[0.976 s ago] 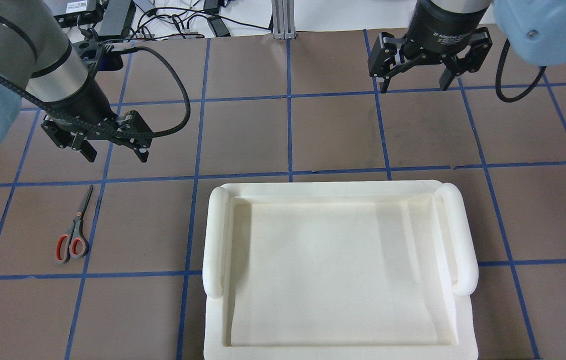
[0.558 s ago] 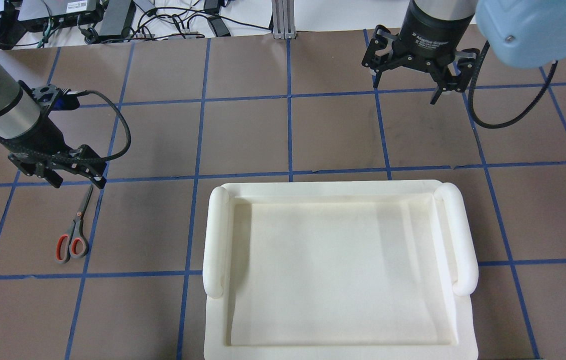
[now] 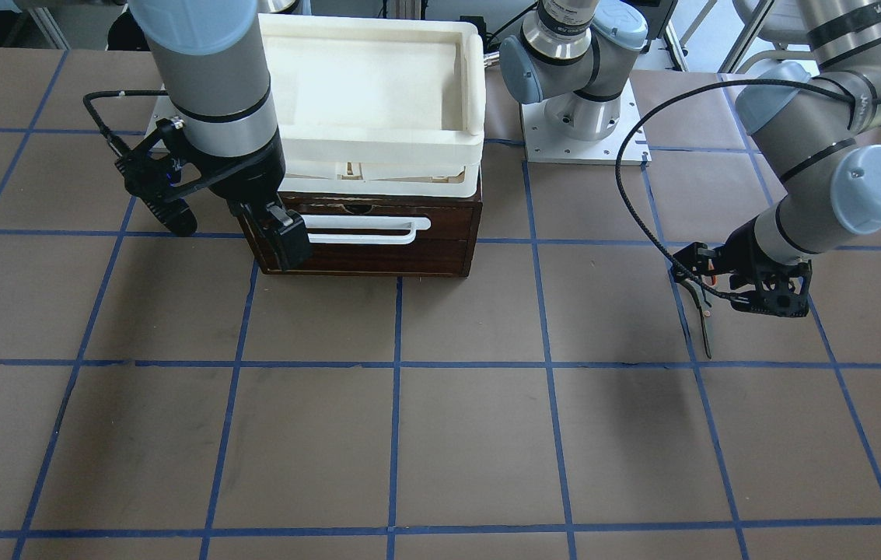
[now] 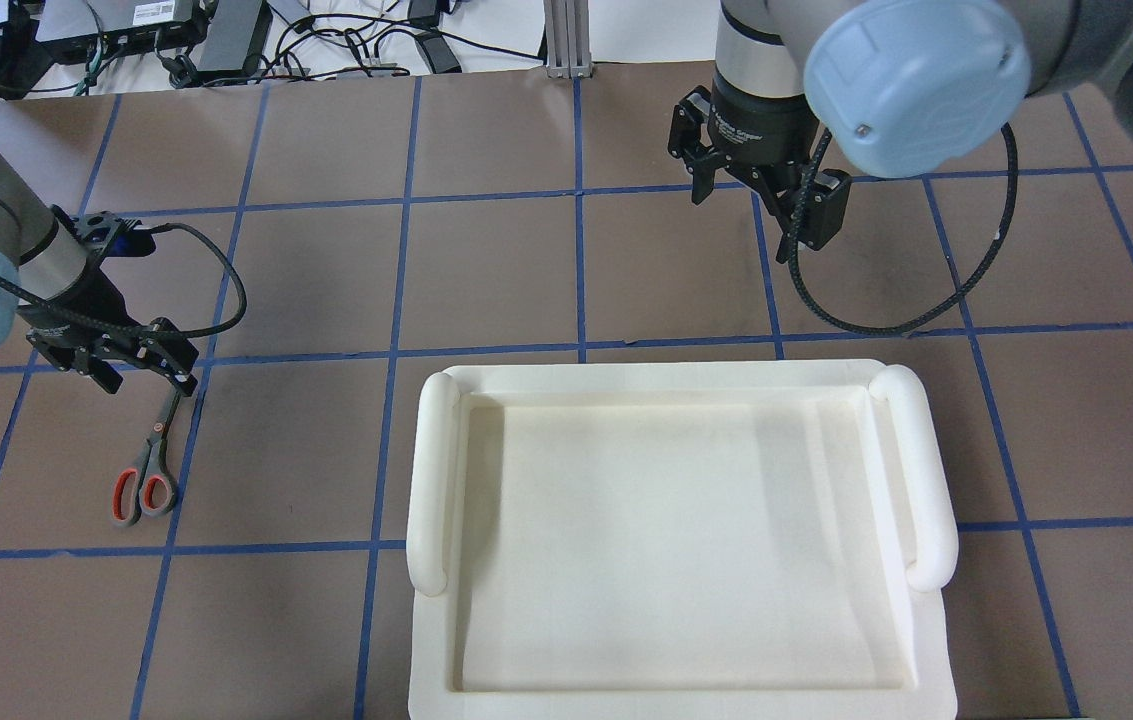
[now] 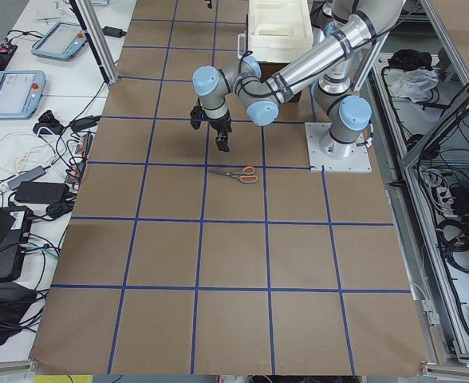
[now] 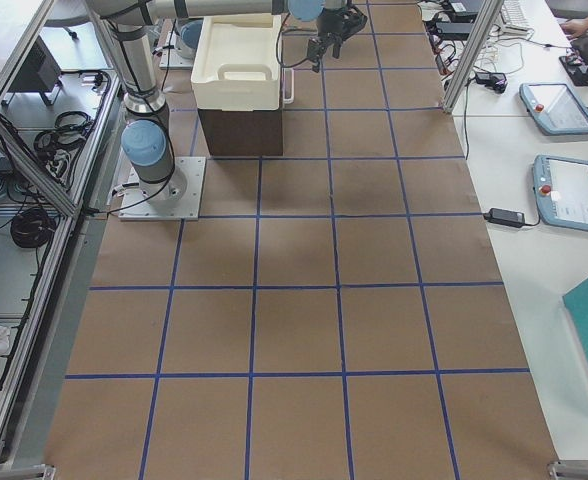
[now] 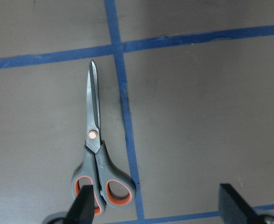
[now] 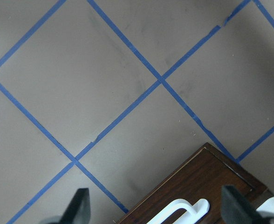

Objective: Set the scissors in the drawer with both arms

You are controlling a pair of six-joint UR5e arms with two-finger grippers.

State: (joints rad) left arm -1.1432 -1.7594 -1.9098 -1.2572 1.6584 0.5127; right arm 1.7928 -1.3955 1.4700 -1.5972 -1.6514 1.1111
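The scissors (image 4: 148, 470) lie flat on the brown table (image 4: 526, 270), well apart from the brown box (image 3: 362, 264) and out to the robot's left of it. Their blades are closed and point the same way the drawer (image 3: 378, 255) faces, and the orange-lined loops are nearest the robot. I'd judge them light and stiff, nothing fragile, but awkward: they are thin and sit right down on the surface, so the fingertips will have to come almost to the tabletop to get around them. The dark metal blades look slick and narrow, easy to pinch but likely to swivel or slip. The grey handles are thicker and probably grip better. The neck just behind the pivot screw looks like the best place to take hold, across the width, close to the balance point so the pair doesn't droop. The left gripper (image 4: 148, 385) hangs over the blade end with its fingers spread wide and nothing in them. In the left wrist view the scissors sit off toward one finger (image 7: 83, 205) rather than centred in the gap, so some sideways shift looks needed before closing. The right gripper (image 3: 234, 233) is right at the front of the box, by one end of the white bar handle (image 3: 366, 230), also spread wide and empty. The drawer looks shut, with the white foam tray (image 3: 471, 85) resting on top of the box.
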